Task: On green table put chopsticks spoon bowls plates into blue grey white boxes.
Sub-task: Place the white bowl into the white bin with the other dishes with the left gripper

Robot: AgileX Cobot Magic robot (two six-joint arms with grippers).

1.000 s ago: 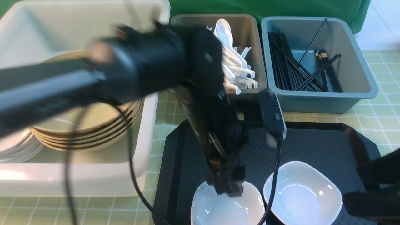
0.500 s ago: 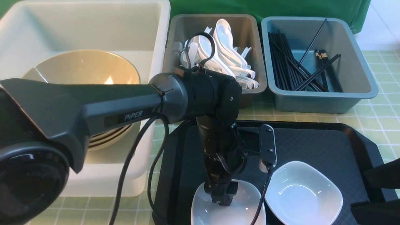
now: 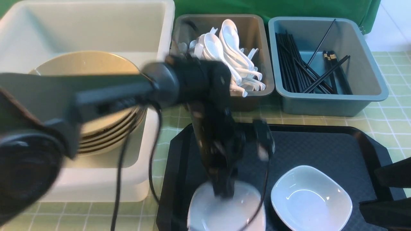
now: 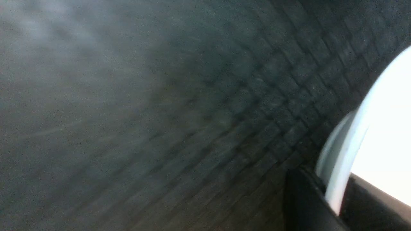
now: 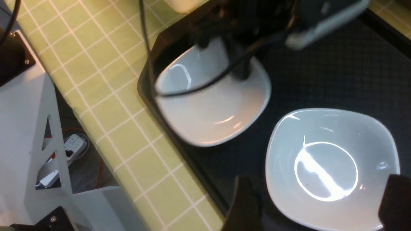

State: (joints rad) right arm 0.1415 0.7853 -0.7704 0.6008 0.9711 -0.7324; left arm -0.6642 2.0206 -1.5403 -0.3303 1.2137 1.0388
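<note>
Two white plates are over the black tray (image 3: 321, 147). My left gripper (image 3: 224, 191) is shut on the far rim of the near-left plate (image 3: 224, 213); in the left wrist view that rim (image 4: 353, 150) sits pinched between the jaws of the left gripper (image 4: 335, 205). In the right wrist view this plate (image 5: 212, 109) overhangs the tray's edge. My right gripper (image 5: 319, 208) stands open, its fingers off to the right of the second plate (image 5: 330, 166), (image 3: 310, 199). Tan bowls (image 3: 86, 67) are stacked in the white box (image 3: 96, 25), spoons (image 3: 231, 54) fill the grey box (image 3: 257, 32), chopsticks (image 3: 295, 64) lie in the blue box (image 3: 369, 80).
The tray lies on the green table (image 3: 385, 112) in front of the grey and blue boxes. My left arm (image 3: 112, 93) reaches across the white box's right side, cable hanging. The table's near edge and a white stand (image 5: 38, 128) show in the right wrist view.
The left jaws have closed on the near-left plate's rim. That plate has shifted a little to the left, and the left arm is blurred in motion. The right gripper has not moved.
</note>
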